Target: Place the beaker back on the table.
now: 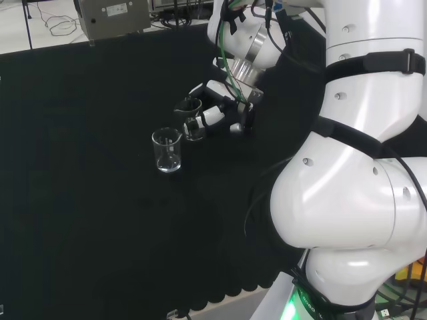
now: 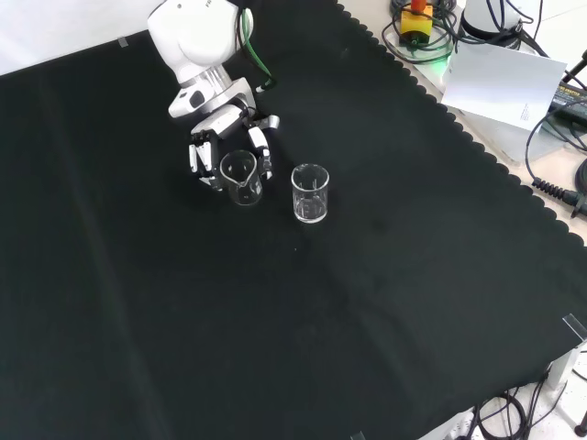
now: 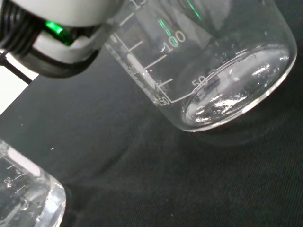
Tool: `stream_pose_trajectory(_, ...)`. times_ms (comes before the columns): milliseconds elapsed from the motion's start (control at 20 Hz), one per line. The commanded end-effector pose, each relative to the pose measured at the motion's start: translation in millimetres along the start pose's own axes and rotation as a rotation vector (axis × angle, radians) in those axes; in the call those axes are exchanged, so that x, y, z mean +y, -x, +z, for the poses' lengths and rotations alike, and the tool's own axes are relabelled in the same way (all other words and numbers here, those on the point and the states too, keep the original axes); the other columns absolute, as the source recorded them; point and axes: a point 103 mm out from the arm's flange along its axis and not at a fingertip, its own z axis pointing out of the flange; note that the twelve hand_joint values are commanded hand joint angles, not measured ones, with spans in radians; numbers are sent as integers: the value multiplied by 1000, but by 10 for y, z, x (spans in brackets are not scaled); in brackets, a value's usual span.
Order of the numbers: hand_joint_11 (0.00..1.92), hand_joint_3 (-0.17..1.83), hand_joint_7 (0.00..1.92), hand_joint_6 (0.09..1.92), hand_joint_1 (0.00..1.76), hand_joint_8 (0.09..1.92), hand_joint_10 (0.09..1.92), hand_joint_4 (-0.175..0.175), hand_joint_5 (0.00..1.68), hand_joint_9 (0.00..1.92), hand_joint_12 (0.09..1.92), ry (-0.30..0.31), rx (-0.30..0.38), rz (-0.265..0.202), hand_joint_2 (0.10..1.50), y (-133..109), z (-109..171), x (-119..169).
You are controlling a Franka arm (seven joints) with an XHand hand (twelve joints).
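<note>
Hand (image 2: 225, 147) low over cloth, fingers (image 2: 196, 158) curled round beaker (image 2: 240, 176), arm bent fwd.

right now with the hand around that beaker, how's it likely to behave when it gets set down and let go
The beaker in the hand looks like clear, rigid glass, so probably fragile and slippery. It appears empty, so likely light. Its flat base should stand steady, though the second beaker stands close enough to get knocked.

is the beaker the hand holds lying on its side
No: in the front view the held beaker stands mouth up between the fingers of the hand, beside a second beaker standing free on the black cloth.
</note>
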Motion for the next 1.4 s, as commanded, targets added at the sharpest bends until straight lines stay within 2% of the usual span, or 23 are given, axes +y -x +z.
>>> stream_pose_trajectory(50,904,602,1383,747,1153,352,87,-23,1220,1381,999,-7,-32,0,714,2,121,5)
stream_pose_trajectory(450,883,581,1354,766,1149,351,87,-20,1204,1365,1020,-18,-65,12,732,10,139,21)
stream_pose_trajectory(600,779,397,1250,805,1121,427,87,25,1144,1326,1118,-33,-71,16,846,-14,113,19)
stream_pose_trajectory(650,718,331,1182,799,1102,490,87,82,1136,1297,1162,-39,-67,19,878,-18,110,21)
stream_pose_trajectory(700,648,324,1087,797,1070,561,87,57,1055,1257,1207,-47,-66,20,837,-19,106,21)
stream_pose_trajectory(800,514,437,896,844,1011,677,87,-5,828,1156,1286,-73,-62,30,696,-24,102,22)
stream_pose_trajectory(900,446,555,794,878,978,743,87,-31,699,1101,1324,-81,-68,38,603,-31,103,14)
stream_pose_trajectory(1150,311,601,604,775,901,804,87,-61,436,976,1370,-82,-71,47,539,-46,59,-27)
stream_pose_trajectory(1400,256,573,531,699,865,820,87,-66,393,927,1383,-75,-70,46,536,-114,-21,-48)
